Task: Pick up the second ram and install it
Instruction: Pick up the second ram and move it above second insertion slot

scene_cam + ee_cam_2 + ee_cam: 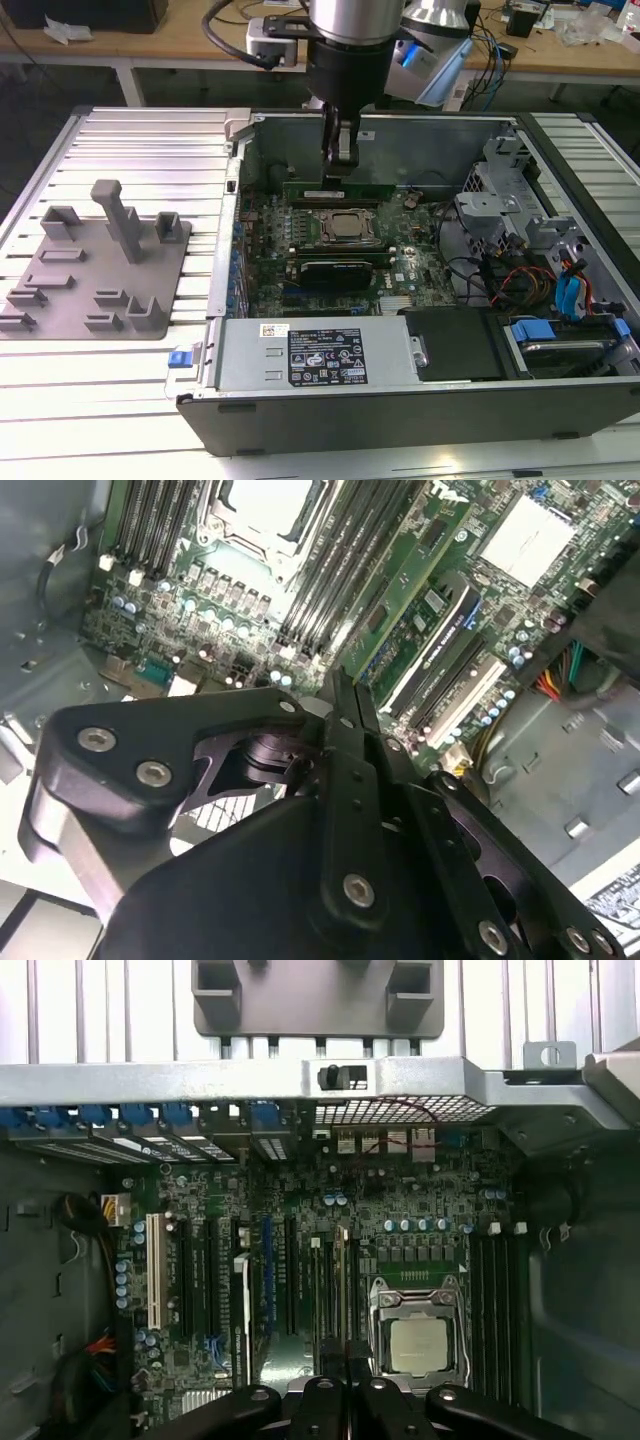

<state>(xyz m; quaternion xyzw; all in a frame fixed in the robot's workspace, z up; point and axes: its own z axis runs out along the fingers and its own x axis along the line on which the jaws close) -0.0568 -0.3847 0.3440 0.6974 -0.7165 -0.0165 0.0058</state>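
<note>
The second ram [362,188] is a long green stick held on edge in my gripper, above the board inside the open computer case. My gripper [338,172] hangs straight above it, fingers shut on it, tips at the stick's top edge near its middle. In the second wrist view the shut gripper [342,685] points at one end of the green ram [415,575], which runs away along the black slots. In the first wrist view the gripper [342,1345] sits over the ram [341,1280], seen edge-on beside the socket [417,1345].
A grey fixture plate [95,265] with upright posts lies on the ribbed table at the exterior view's left. Inside the case are a black expansion card [335,268], the power supply [315,355], a metal drive cage [500,205] and loose cables [510,285].
</note>
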